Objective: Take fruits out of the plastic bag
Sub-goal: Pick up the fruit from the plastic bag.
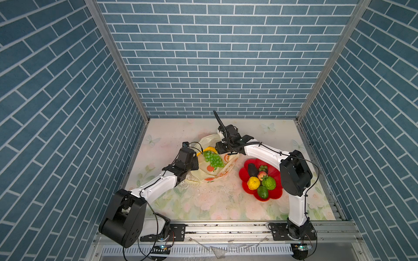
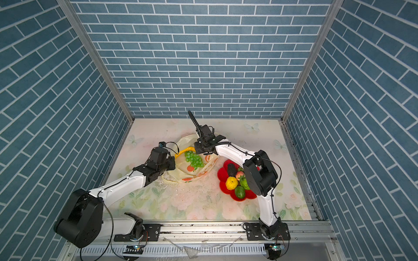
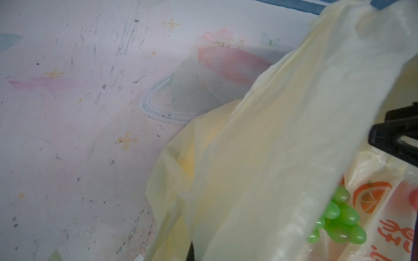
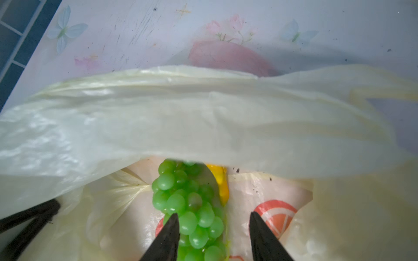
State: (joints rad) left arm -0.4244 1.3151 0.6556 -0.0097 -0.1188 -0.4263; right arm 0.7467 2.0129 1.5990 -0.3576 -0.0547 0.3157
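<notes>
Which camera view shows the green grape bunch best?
The right wrist view: the grape bunch fills the foreground, single grapes sharp, between the fingers of the open right gripper. In both top views the bunch is small, lying on the bag. The left wrist view catches only a few grapes past a lifted bag flap.

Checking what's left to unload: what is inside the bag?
Grapes and a banana lie in the open mouth of the bag. Its lifted upper film covers the banana's far end and anything deeper inside.
</notes>
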